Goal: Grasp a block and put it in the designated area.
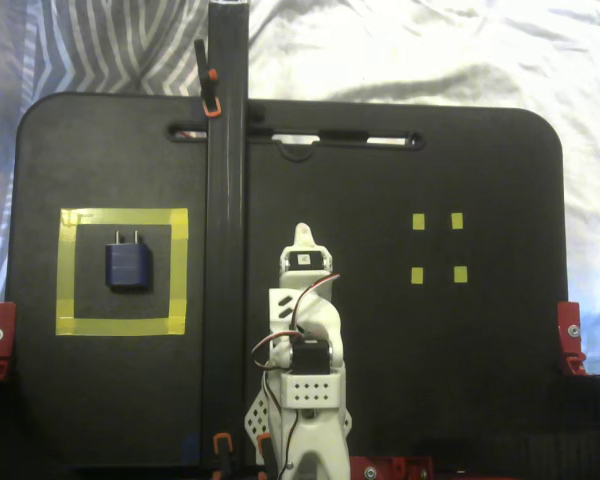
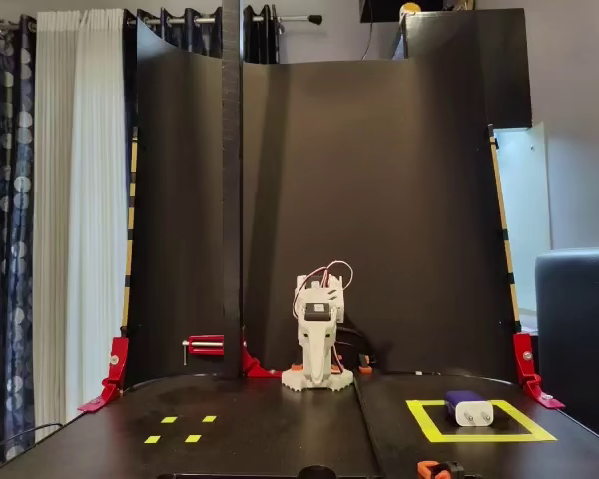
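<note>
Since block (image 1: 128, 266) lies inside designated area (image 1: 122, 219), well apart from folded arm, task looks done; hand (image 1: 302, 236) empty, gripper shut

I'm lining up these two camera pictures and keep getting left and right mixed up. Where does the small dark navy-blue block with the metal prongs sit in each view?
Fixed view from above: the small dark navy-blue block with two metal prongs lies at left, inside the large yellow tape square.
Fixed view from the front: the block lies at lower right, inside the same square.
Shared landmark: the folded white arm at mid-table.
</note>
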